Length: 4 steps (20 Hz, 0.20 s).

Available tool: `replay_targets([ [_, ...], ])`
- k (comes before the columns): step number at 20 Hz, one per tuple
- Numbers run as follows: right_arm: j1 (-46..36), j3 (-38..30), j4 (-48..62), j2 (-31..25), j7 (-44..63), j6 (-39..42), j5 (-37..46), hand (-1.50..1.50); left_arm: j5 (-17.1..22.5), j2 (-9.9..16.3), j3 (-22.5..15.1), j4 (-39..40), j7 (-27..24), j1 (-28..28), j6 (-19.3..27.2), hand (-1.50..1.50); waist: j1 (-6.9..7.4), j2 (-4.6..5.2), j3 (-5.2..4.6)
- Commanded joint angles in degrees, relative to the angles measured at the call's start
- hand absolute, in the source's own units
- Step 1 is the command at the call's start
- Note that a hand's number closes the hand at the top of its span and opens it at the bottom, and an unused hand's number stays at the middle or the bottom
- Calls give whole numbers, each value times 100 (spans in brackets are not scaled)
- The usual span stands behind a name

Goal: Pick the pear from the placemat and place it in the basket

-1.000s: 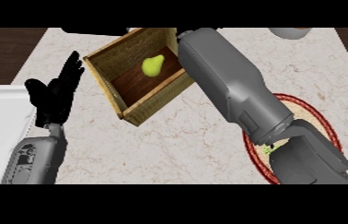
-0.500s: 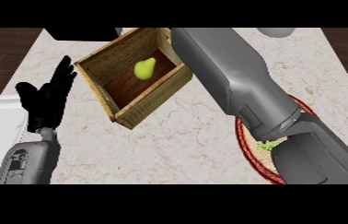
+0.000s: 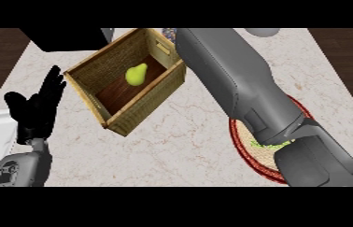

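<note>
On the marble counter [image 3: 200, 128] you will find the wooden basket [image 3: 148, 107] left of centre, turned at an angle, its inner walls woven and its floor dark. The pear [image 3: 137, 74] lies inside the basket on that floor, toward the far side, stem end pointing far-right, apart from the walls. At the right, the round placemat [image 3: 243, 142], tan with a red rim, lies on the counter; the right forearm [image 3: 234, 81] crosses over most of it, and a patch of green shows at its centre under the arm. That forearm runs from the near-right corner toward the far edge, passing just right of the basket. The right hand shows nowhere in the view, so you cannot tell its state. The left hand [image 3: 34, 111] rests at the left edge, fingers straight and pointing far, holding nothing, its fingertips close beside the basket's left corner.
</note>
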Motion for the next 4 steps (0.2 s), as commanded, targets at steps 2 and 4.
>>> replay_targets([
  [2,293,-76,-481,117,1246,-986,49,-150,63,53,61,-96,73,82,-39,0,-117,-84,5],
  [4,535,-38,-600,118,1137,-1218,190,-150,99,84,211,74,-89,183,-6,0,-229,-75,-4],
])
